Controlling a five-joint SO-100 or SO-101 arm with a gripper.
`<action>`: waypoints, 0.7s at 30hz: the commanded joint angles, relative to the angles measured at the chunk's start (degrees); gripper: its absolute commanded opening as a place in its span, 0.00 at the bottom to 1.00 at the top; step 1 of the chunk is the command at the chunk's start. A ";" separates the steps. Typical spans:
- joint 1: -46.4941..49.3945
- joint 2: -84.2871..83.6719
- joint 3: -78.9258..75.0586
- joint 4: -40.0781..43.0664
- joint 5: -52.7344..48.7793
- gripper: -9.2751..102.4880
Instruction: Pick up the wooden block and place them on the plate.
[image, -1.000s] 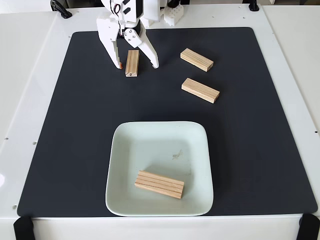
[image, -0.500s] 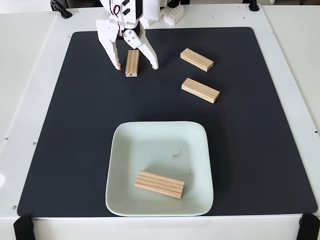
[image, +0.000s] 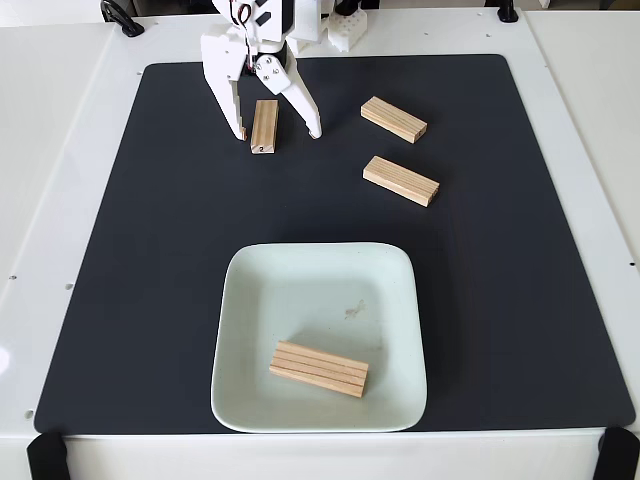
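In the fixed view a pale mint square plate (image: 250, 300) lies near the front of a black mat, with one wooden block (image: 318, 369) lying flat in it. A second wooden block (image: 265, 127) stands lengthwise at the mat's back left. My white gripper (image: 279, 133) straddles it, open, one finger on each side; the left finger (image: 237, 118) is close to the block. Two more blocks lie on the mat to the right, one (image: 394, 119) farther back and one (image: 401, 181) nearer.
The black mat (image: 130, 260) covers most of a white table (image: 50, 150). A white object (image: 346, 30) sits behind the mat beside the arm's base. Black clamps (image: 45, 455) sit at the table's corners.
The gripper has shifted slightly right and its fingers are still open around the back-left block. The blocks and plate have not moved.
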 joint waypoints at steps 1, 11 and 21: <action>-0.70 0.53 0.35 0.62 -0.26 0.47; -0.18 0.53 0.35 0.62 -0.26 0.47; 0.18 0.53 -0.26 3.78 0.18 0.47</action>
